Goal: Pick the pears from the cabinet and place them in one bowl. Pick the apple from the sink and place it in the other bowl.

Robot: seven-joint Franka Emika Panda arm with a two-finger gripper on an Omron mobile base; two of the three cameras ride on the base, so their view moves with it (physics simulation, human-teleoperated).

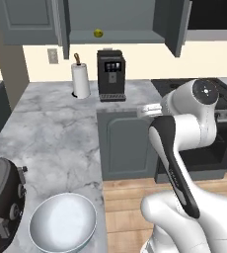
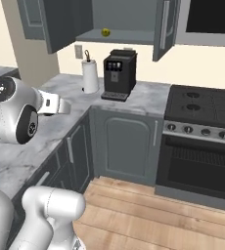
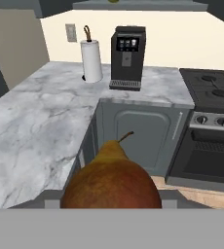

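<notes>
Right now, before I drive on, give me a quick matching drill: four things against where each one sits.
Things:
1. brown pear
2. yellow pear
3. bowl
4. paper towel roll

Places:
A. on the cabinet shelf
B. beside the coffee machine
C. in the gripper
D. on the counter next to the toaster

Pairs: 1-C, 2-A, 3-D, 4-B
</notes>
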